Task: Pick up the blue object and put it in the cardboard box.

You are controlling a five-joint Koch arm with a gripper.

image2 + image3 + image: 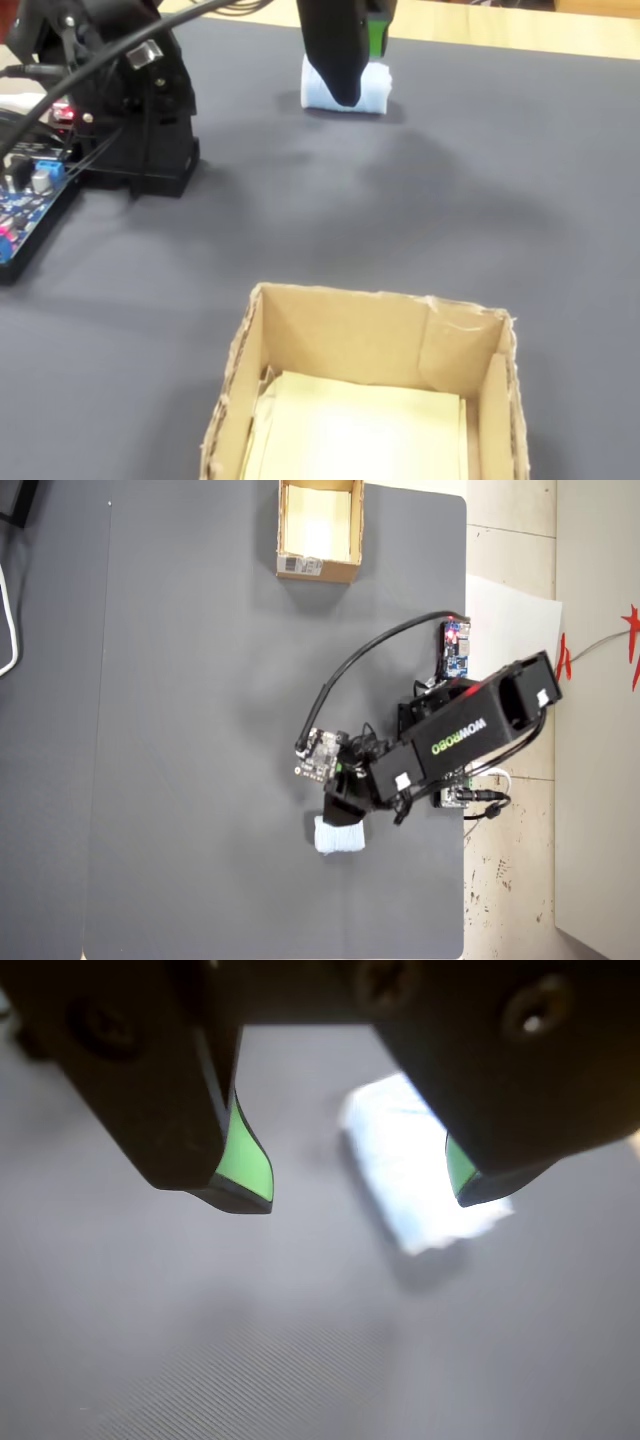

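Nearest the fixed camera, by the mat's front edge, sits the cardboard box (370, 400), open-topped and empty of the block — waiting as the drop spot. Farther back, near the opposite edge of the dark mat (480, 200), lies the blue object (372, 90). Over it hangs the gripper (365, 1195), jaws spread wide and holding nothing — apparently lined up to close on it.

Grey table (200, 730): blue object (340, 836), cardboard box (318, 567).
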